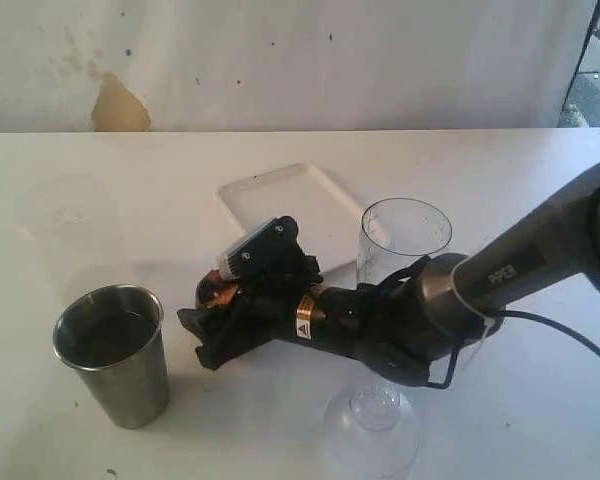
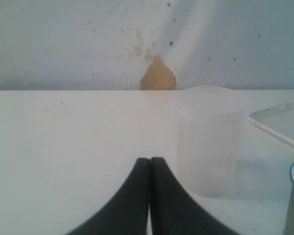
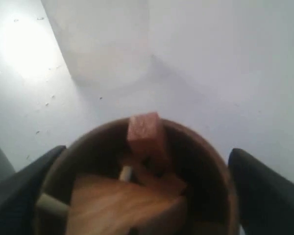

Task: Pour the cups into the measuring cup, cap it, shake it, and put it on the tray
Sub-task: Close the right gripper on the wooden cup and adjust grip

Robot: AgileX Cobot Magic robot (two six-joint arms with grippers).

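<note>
Near the middle of the white worktop [image 1: 520,430], found the small rounded brown wooden cup [image 3: 206,161] clamped in the right gripper [image 3: 142,181], one black finger [image 3: 264,191] on each side of its wall. Saw inside it a reddish block [image 3: 146,132] above pale wooden pieces [image 3: 122,200]. Could not tell whether its base touched the worktop.

Placed that gripper, in the exterior view, at the end of the dark arm [image 1: 500,270] stretched across from the right, between the tapered brushed-steel tumbler [image 1: 110,350] on the left and the tall clear plastic measuring cup [image 1: 400,245] on the right. Noted the tumbler upright and dark inside, and the measuring cup upright and uncapped behind the arm.

Saw the clear plastic dome lid [image 1: 372,425] on the worktop in front of the arm, and the flat white rectangular tray [image 1: 300,205] farther back, near the measuring cup. Found a wider translucent tub [image 2: 210,142] upright at the far left.

Saw the left gripper [image 2: 149,196] only in its wrist view, fingers pressed together on nothing, facing the tub. Noted a tan stain [image 1: 120,108] on the wall behind.
</note>
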